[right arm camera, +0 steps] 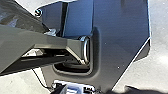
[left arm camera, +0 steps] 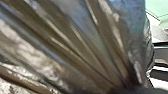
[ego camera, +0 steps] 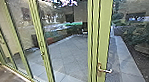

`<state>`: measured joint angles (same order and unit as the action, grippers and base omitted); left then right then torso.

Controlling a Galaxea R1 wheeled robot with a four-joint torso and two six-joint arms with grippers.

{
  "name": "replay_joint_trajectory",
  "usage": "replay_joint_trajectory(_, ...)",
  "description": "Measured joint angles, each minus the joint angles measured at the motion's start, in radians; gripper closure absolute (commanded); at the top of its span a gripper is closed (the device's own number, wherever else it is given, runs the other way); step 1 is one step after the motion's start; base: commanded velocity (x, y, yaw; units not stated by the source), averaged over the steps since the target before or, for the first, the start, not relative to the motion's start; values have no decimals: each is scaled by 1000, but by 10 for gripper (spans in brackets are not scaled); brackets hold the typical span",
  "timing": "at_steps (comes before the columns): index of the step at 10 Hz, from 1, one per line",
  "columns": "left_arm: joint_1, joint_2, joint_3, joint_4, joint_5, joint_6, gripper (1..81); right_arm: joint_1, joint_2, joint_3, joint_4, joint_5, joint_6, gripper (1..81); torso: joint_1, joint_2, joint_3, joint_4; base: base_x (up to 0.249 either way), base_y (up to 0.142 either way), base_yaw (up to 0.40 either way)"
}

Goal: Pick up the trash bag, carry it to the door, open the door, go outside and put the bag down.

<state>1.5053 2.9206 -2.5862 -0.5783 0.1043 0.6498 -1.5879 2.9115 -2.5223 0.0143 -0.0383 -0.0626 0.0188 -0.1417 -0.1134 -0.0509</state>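
Note:
In the left wrist view the dark, shiny trash bag (left arm camera: 75, 42) is drawn into long folds that run together at my left gripper (left arm camera: 126, 87), which is shut on it. Part of the bag (right arm camera: 22, 15) also shows in the right wrist view, beside the robot's body. I cannot tell whether my right gripper is open or shut. In the head view a green-framed glass door (ego camera: 105, 34) stands in front of the robot, with a metal lever handle (ego camera: 105, 70) on its upright. Whether the door is ajar I cannot tell.
More green-framed glass panels (ego camera: 45, 53) stretch to the left, above a low sill (ego camera: 22, 78) and indoor floor (ego camera: 5, 78). Behind the glass lies a paved yard (ego camera: 68, 51). Shrubs (ego camera: 145, 37) and a bench-like object (ego camera: 145, 49) are at the right.

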Motion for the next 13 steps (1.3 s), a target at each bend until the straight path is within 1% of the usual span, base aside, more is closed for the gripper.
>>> replay_joint_trajectory(5,-2,1,-1,0,0,0,811,-2,7,-4,0,-3,0,10,0,0,0,0,0,0,19)
replay_joint_trajectory(7,-3,5,-18,-1,1,0,811,-3,7,-4,0,-3,0,10,0,0,0,0,0,0,0)
replay_joint_trajectory(10,-3,29,-39,-1,0,-1,811,-2,7,-5,1,-3,0,10,0,0,0,0,0,0,0)
replay_joint_trajectory(13,-3,33,-53,-1,3,-9,811,-3,5,-2,2,-3,0,10,0,0,0,0,0,0,0)
